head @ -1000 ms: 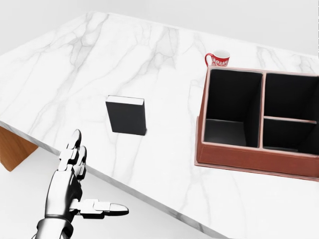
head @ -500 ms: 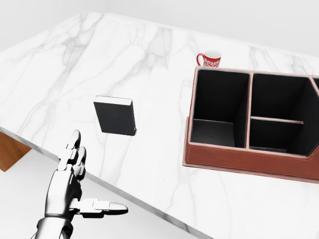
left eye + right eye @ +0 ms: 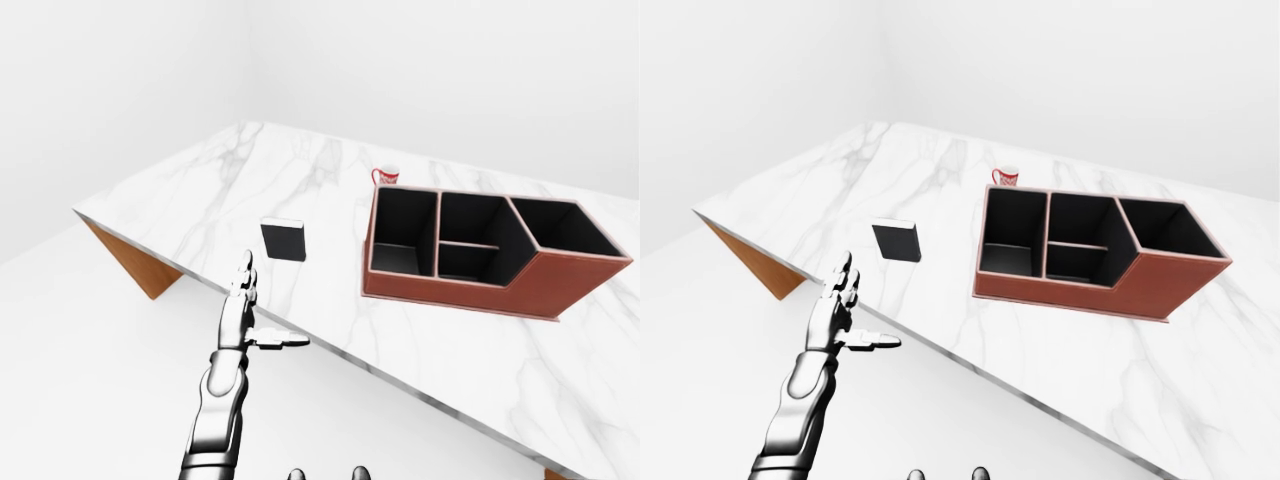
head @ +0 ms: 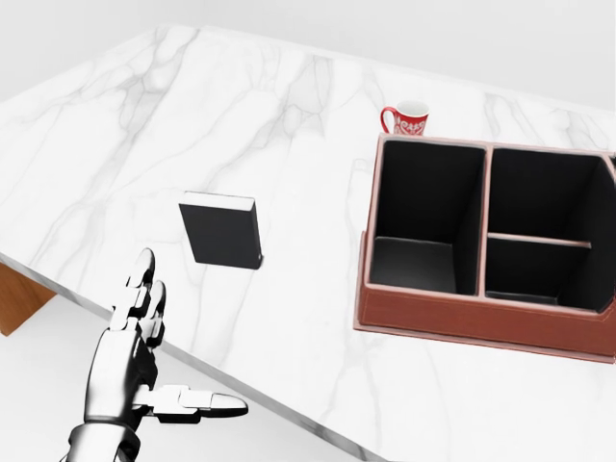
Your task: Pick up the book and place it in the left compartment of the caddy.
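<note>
A black book (image 4: pixel 221 231) with a white page edge stands upright on the white marble table (image 4: pixel 173 106), left of centre in the head view. The reddish-brown caddy (image 4: pixel 462 315) with black compartments stands to its right; its left compartment (image 4: pixel 426 219) holds nothing. My left hand (image 4: pixel 185 337) hovers open at the lower left, off the table's near edge and below the book, its fingers pointing up and its thumb (image 4: pixel 197 403) sticking out to the right. It touches nothing. My right hand shows only two fingertips, at the bottom edge of both eye views.
A red and white mug (image 4: pixel 406 118) stands just above the caddy's left corner. The table's near edge (image 3: pixel 330 345) runs diagonally across the left-eye view. A wooden table support (image 3: pixel 130 262) shows under its left corner, above white floor.
The whole picture has shifted: book and caddy slid left in the head view, then slightly down, so the camera moved. My left hand keeps its place and open pose.
</note>
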Motion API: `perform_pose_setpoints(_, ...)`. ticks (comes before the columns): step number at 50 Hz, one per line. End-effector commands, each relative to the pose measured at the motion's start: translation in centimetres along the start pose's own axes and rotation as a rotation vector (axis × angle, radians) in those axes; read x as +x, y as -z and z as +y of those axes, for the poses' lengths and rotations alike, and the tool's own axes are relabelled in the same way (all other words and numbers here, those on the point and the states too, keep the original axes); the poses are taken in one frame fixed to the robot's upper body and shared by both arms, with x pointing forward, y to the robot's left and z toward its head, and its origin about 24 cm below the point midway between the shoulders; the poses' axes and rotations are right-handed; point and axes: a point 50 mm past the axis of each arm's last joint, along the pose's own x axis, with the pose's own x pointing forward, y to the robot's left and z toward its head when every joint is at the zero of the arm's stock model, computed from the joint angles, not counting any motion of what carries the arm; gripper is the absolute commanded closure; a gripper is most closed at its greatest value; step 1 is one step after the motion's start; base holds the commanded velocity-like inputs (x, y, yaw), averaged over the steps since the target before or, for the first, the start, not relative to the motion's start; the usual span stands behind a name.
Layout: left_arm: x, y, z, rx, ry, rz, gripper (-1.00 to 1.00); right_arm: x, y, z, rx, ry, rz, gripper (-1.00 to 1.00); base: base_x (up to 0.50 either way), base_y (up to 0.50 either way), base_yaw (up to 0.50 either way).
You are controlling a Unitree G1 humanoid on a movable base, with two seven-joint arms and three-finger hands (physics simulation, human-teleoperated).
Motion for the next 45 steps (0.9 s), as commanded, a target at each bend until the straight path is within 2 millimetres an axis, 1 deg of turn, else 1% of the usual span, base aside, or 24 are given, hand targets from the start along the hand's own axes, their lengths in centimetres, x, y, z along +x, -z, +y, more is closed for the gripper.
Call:
perform_pose_setpoints(1, -0.1, -0.3, -0.1, 0.003, 0.003, -0.015, -1.0, 0.0, 0.0, 0.0, -0.003, -0.007, 0.0, -1.0, 0.25, 0.14, 0.0)
perform_pose_setpoints(10, 0.0, -0.2, -0.1, 0.004, 0.004, -0.01, -1.0, 0.0, 0.0, 0.0, -0.003, 0.002, -0.001, -1.0, 0.27, 0.16, 0.0)
perform_pose_setpoints(14, -0.1, -0.3, -0.1, 0.004, 0.003, -0.012, -1.0, 0.0, 0.1, -0.1, -0.005, 0.007, 0.004, -1.0, 0.09, 0.0, 0.0)
perform_pose_setpoints(23, 0.0, -0.2, -0.1, 0.003, 0.001, -0.009, -1.0, 0.0, 0.1, 0.0, -0.002, 0.003, 0.002, -1.0, 0.13, -0.23, 0.0)
perform_pose_setpoints(26, 0.4, 0.5, 0.1, 0.0, 0.001, 0.023, -1.0, 0.0, 0.1, 0.0, -0.003, 0.004, 0.003, -1.0, 0.12, -0.22, 0.0)
perform_pose_setpoints(29, 0.3, 0.4, 0.1, -0.001, 0.0, 0.017, -1.0, 0.0, 0.1, 0.1, -0.003, 0.004, 0.001, -1.0, 0.12, -0.21, 0.0)
perform_pose_setpoints(30, 0.5, 0.8, 0.2, -0.002, 0.0, 0.034, -1.0, 0.0, 0.1, 0.1, -0.004, 0.004, 0.004, -1.0, 0.11, -0.19, 0.0)
perform_pose_setpoints(41, 0.3, 0.3, 0.1, -0.002, -0.002, 0.012, -1.0, 0.0, 0.2, 0.0, -0.01, 0.006, 0.007, -1.0, 0.11, -0.19, 0.0)
perform_pose_setpoints(45, 0.5, 0.8, 0.2, -0.003, 0.0, 0.036, -1.0, 0.1, 0.0, 0.0, -0.008, 0.008, 0.001, -1.0, 0.11, -0.19, 0.0)
